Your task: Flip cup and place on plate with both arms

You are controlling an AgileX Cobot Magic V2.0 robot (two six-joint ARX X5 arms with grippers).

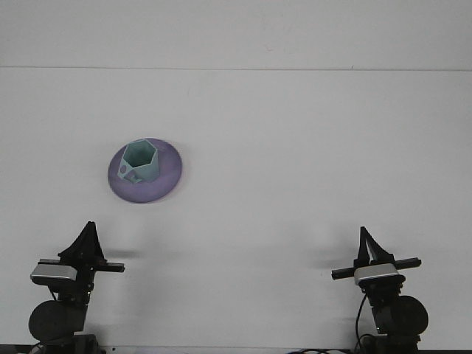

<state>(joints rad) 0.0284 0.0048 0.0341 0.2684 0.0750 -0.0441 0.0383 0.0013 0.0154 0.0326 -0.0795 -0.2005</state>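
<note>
**Cup upright on plate, left arm parked low, right arm still moving**

The cup (140, 160) stands mouth-up on the plate (164, 184), its axis vertical and its small handle pointing toward 7 o'clock. It is pale teal, smooth and matte, with a hexagonal rim and faceted walls. The plate is a round, shallow lilac disc lying on the white table (310, 147), at about 10 o'clock from the table's centre. The left gripper (88, 230) and right gripper (364, 236) sit well apart from it near the bottom edge; both pincers are clenched.
</note>
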